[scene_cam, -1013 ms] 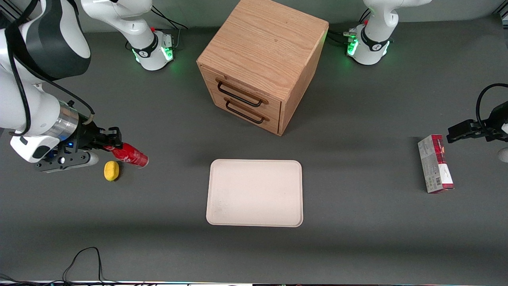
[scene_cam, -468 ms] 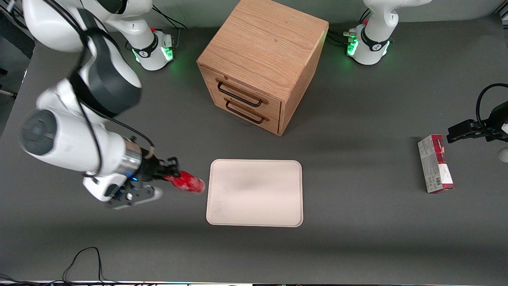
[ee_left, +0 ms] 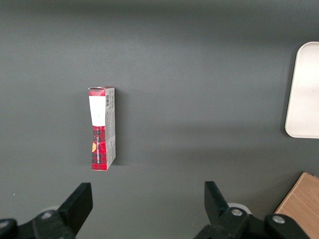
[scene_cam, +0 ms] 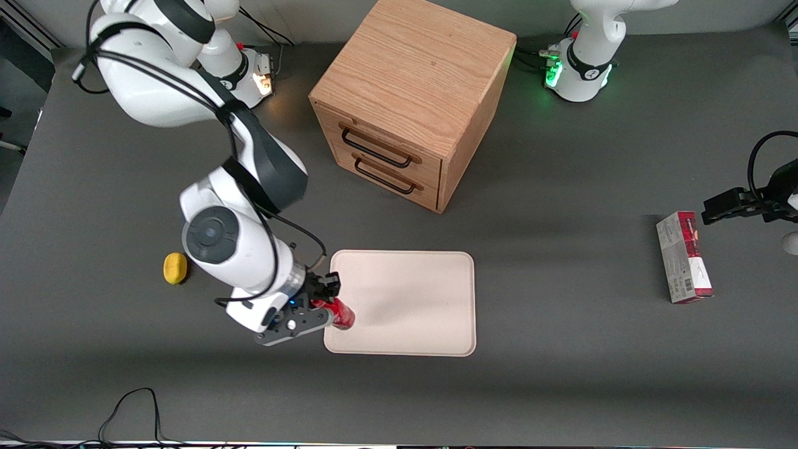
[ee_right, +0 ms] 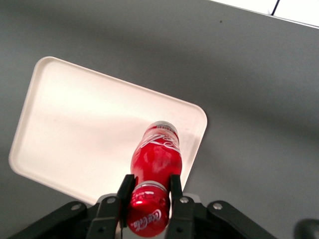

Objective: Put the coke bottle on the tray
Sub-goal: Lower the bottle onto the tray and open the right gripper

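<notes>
Red coke bottle (scene_cam: 340, 313) sits clenched in the gripper (scene_cam: 325, 298), held over the tray (scene_cam: 411, 299) corner nearest the working arm, lower centre of the front view.

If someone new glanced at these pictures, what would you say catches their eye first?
Probably the red coke bottle, clamped in the claw and held over the corner of the cream tray nearest the working arm's end. Next, the big wooden two-drawer box, standing farther from the front camera than the tray.
</notes>
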`<action>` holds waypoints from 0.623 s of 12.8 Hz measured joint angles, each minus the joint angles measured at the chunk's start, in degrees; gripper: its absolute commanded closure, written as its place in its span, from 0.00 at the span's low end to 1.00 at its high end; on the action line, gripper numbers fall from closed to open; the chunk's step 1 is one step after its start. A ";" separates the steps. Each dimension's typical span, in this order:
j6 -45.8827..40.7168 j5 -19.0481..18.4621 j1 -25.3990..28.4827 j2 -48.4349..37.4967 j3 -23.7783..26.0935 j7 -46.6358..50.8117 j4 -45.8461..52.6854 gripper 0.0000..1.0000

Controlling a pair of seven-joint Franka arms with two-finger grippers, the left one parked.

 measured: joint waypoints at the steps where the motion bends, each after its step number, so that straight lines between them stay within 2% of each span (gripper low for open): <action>1: 0.66 -1.41 0.29 1.42 0.16 0.00 0.14 1.00; 7: 1.79 -3.20 1.07 4.45 0.16 0.00 -0.26 1.00; 8: 1.79 -3.68 1.05 4.46 0.13 0.00 -0.53 0.94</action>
